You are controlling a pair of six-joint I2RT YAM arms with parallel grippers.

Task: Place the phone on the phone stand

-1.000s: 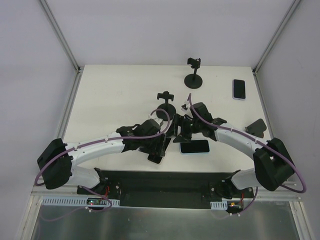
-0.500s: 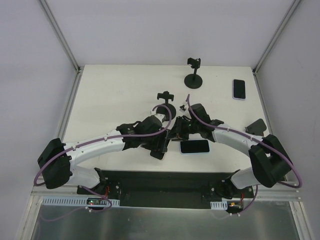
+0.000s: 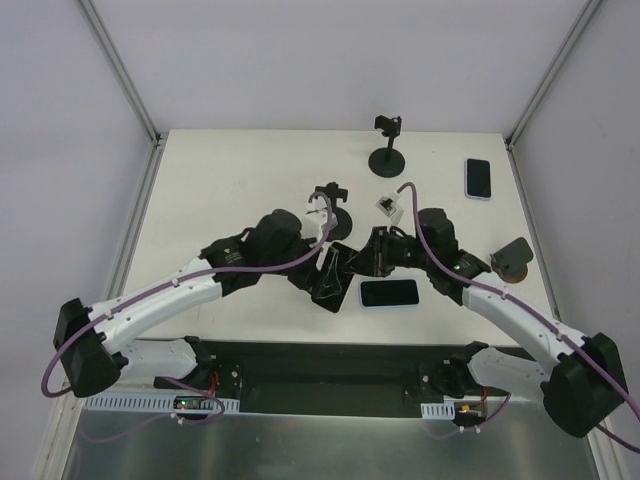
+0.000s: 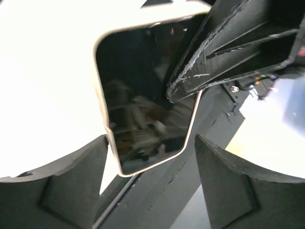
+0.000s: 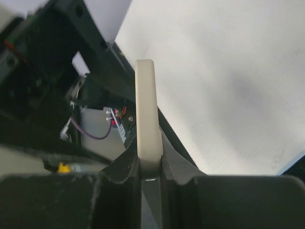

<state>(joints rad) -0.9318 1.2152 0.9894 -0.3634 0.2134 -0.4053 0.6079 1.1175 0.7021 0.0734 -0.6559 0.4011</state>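
We see the left arm reach in from the near left corner of the counter [image 3: 220, 190] toward its middle. The left gripper [image 4: 151, 148] is released: its two fingers [image 4: 71, 181] stand on either side of the lower end of the phone [image 4: 143, 95], just beside its cream edges, and we cannot tell whether they touch it. The phone has a dark screen and a cream case. It hangs tilted above the middle of the counter, between the two arms.

From the right, the right gripper [image 5: 148, 164] is clenched on the phone. In its own wrist view we look straight along the thin cream edge pinched between its fingers. In the left wrist view one of its scratched black fingers lies across the upper right of the screen.

Just beyond the two grippers stands the near stand [image 3: 328, 193], upright, its clamp at the top, with the left arm's purple cable looping beside it. To the near right of the grippers a second phone [image 3: 389, 293] lies flat, screen up. The far stand [image 3: 386, 158] is upright toward the far edge, well apart from the arms. A third phone [image 3: 479, 178] lies flat at the far right. Nearer on the right, beside the right arm, sits a small dark round thing [image 3: 512, 258] that we cannot make out.
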